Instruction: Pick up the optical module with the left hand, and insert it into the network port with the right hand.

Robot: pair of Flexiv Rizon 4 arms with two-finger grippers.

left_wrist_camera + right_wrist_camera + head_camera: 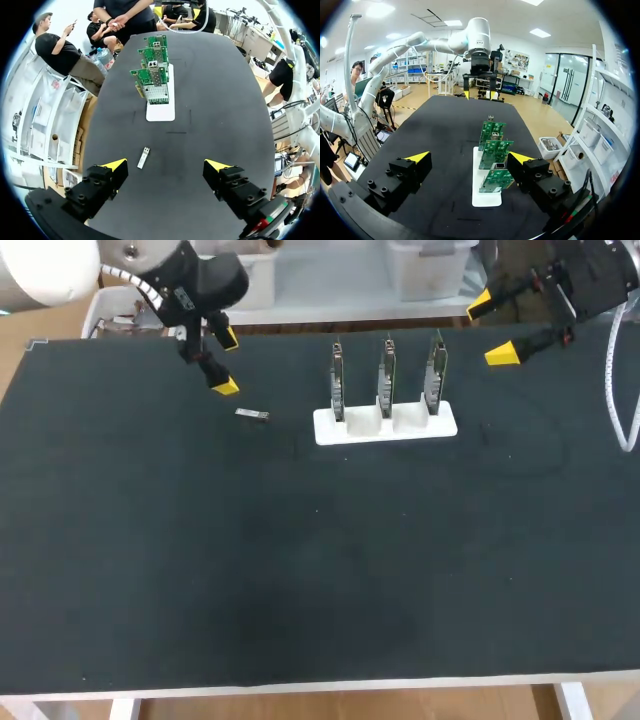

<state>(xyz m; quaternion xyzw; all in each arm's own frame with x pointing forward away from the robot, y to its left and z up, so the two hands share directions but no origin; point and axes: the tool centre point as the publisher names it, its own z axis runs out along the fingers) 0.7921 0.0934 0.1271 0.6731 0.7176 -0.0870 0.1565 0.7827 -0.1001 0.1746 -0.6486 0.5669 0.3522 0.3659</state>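
Observation:
A small silver optical module (252,415) lies flat on the black table, left of the white holder (385,424) that carries three upright green circuit boards (386,377) with network ports. My left gripper (227,362) hangs open just above and left of the module; in the left wrist view the module (144,157) lies ahead of the open gripper (166,163), nearer one finger. My right gripper (492,329) is open at the back right, raised beyond the holder. In the right wrist view the boards (492,150) stand ahead of the open gripper (470,157), and the left arm (479,55) shows at the far end.
The black table mat (300,570) stretches wide in front of the holder. A white cable (618,390) hangs by the right arm at the table's right edge. White bins (420,265) sit past the back edge.

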